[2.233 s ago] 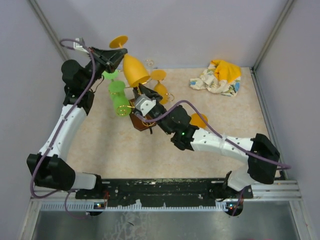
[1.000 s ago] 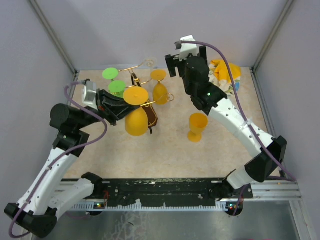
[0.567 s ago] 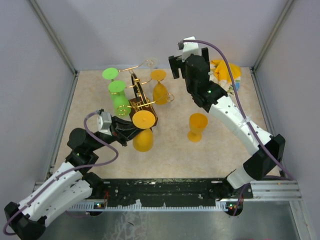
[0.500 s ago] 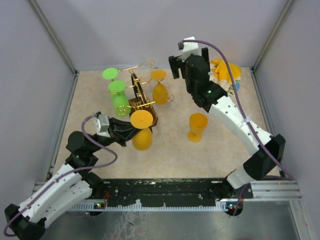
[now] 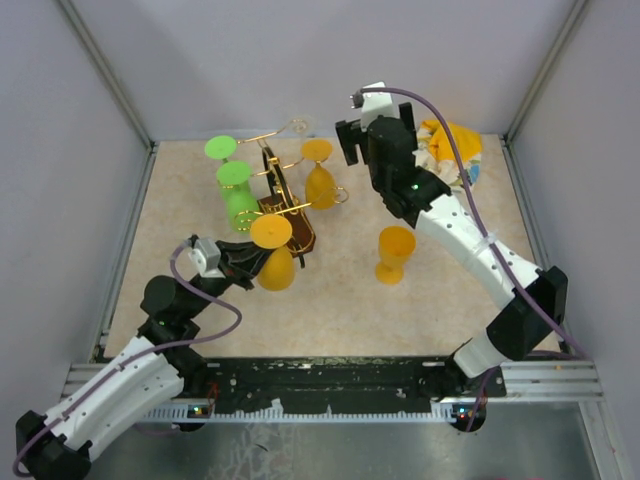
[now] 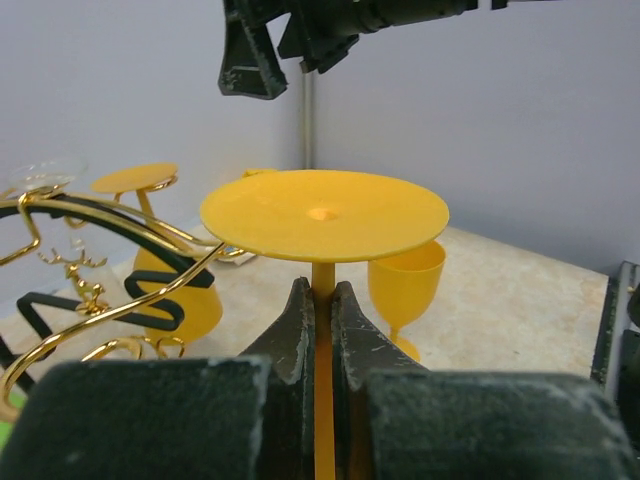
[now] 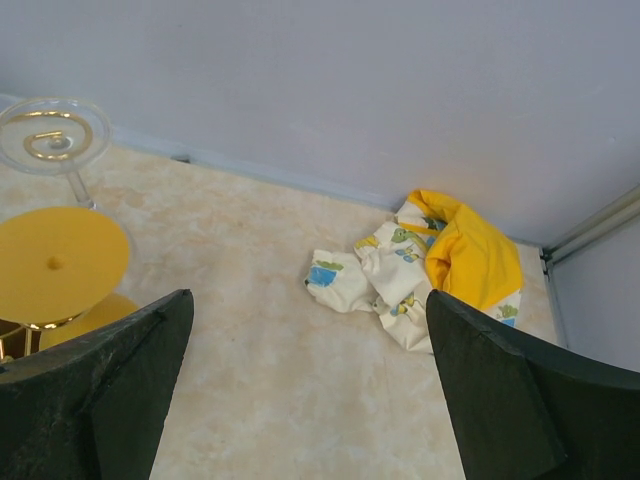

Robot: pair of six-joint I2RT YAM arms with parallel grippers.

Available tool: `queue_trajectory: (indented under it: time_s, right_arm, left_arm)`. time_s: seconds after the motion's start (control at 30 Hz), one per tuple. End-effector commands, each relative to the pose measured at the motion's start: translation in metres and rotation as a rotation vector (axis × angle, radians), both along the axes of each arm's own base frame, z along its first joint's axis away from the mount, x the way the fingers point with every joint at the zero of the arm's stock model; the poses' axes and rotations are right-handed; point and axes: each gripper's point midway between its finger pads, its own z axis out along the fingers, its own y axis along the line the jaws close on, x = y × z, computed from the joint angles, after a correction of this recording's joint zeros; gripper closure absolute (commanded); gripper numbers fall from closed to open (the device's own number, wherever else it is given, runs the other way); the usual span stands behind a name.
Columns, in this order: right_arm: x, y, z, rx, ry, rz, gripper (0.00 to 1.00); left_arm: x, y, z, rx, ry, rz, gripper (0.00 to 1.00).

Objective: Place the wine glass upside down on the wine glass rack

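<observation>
My left gripper (image 6: 322, 300) is clamped tight on the thin stem of an orange wine glass (image 5: 276, 268). The glass is held upside down, its round foot on top and level, its bowl hanging below the fingers. In the top view it sits at the near end of the wine glass rack (image 5: 301, 233), toward the near-left part of the tabletop (image 5: 330, 300). From the left wrist camera, one gold curled arm of the rack reaches up to the left rim of the foot. I cannot tell whether wire and foot touch.

Two green glasses (image 5: 238, 196) hang upside down on the rack's left side and an orange glass (image 5: 320, 183) on its right. A clear glass (image 7: 52, 135) sits at the far tip.

My right gripper (image 7: 308, 300) is raised over the far edge, right of the rack. Its jaws are spread wide with nothing between them.

An orange goblet (image 5: 394, 250) stands upright on the tabletop, right of the rack and well apart from it. A crumpled yellow and white cloth (image 7: 440, 265) lies in the far right corner.
</observation>
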Motion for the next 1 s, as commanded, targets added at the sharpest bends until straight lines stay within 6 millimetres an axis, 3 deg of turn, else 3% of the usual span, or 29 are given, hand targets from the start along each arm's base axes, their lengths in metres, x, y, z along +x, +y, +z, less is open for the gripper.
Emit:
queue_trajectory:
  time_s: [0.0, 0.67, 0.97]
  right_arm:
    - [-0.001, -0.003, 0.015, 0.014, -0.046, 0.010, 0.01]
    - [0.003, -0.002, 0.002, -0.008, -0.036, 0.018, 0.01]
    - [0.005, -0.001, -0.001, -0.016, -0.032, 0.022, 0.01]
  left_arm:
    - [0.007, 0.012, 0.009, -0.047, -0.045, 0.082, 1.00]
    - [0.032, 0.027, -0.030, -0.057, 0.088, 0.223, 1.00]
    - [0.041, 0.036, -0.030, -0.110, 0.086, 0.289, 1.00]
